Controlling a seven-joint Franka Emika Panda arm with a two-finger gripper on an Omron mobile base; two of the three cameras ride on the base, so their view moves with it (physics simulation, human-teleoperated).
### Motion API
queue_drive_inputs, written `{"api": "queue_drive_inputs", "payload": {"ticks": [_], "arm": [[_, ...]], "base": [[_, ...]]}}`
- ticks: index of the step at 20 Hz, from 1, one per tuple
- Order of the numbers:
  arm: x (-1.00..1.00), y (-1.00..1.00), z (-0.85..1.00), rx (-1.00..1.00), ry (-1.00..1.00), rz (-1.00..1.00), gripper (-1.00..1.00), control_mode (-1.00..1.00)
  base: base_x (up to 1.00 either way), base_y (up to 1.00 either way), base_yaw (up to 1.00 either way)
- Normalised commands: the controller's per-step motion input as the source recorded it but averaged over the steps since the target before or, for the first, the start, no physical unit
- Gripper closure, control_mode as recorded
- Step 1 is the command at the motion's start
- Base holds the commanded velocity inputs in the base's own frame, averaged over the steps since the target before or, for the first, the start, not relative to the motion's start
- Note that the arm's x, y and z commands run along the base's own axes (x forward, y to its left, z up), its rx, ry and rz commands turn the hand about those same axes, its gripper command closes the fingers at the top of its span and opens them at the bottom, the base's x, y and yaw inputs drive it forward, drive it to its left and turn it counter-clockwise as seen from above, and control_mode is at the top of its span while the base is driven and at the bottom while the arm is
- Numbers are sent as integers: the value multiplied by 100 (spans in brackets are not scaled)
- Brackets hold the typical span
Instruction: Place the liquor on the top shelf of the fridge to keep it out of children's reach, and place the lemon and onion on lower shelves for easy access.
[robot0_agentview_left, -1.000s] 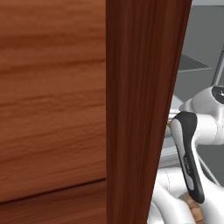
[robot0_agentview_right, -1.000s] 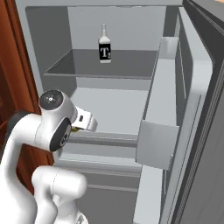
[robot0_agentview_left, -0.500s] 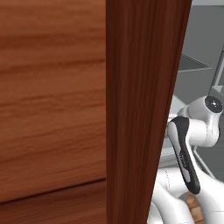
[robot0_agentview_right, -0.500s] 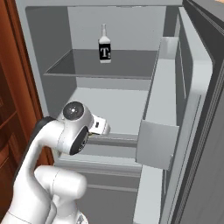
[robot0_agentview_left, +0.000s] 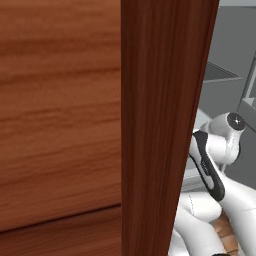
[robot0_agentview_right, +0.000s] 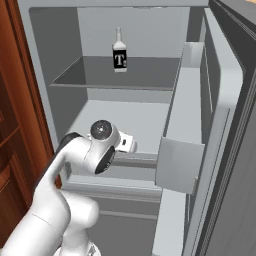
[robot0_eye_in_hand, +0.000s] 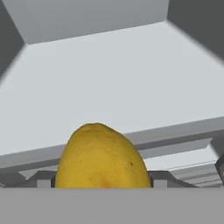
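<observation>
yellow lemon (robot0_eye_in_hand: 103, 157) pinched in the gripper (robot0_eye_in_hand: 103, 181) before the pale lower shelf (robot0_eye_in_hand: 113, 87) of the fridge (robot0_agentview_right: 210, 125); liquor (robot0_agentview_right: 119, 51) upright on the top shelf (robot0_agentview_right: 90, 75).

liquor (robot0_agentview_right: 119, 52) on top shelf (robot0_agentview_right: 140, 72); lemon (robot0_eye_in_hand: 103, 159) before lower shelf (robot0_eye_in_hand: 118, 92).

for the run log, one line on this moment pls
liquor: on top shelf | lemon: in gripper, facing lower shelf | onion: unseen
</observation>
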Motion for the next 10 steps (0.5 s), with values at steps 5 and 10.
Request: {"api": "queue_drive_inputs", "payload": {"ticks": [5, 10], "arm": [[63, -21, -7, 0, 3, 0, 100, -100], [68, -22, 0, 0, 7, 0, 100, -100]], "base": [[0, 0, 0], [0, 0, 0]]}}
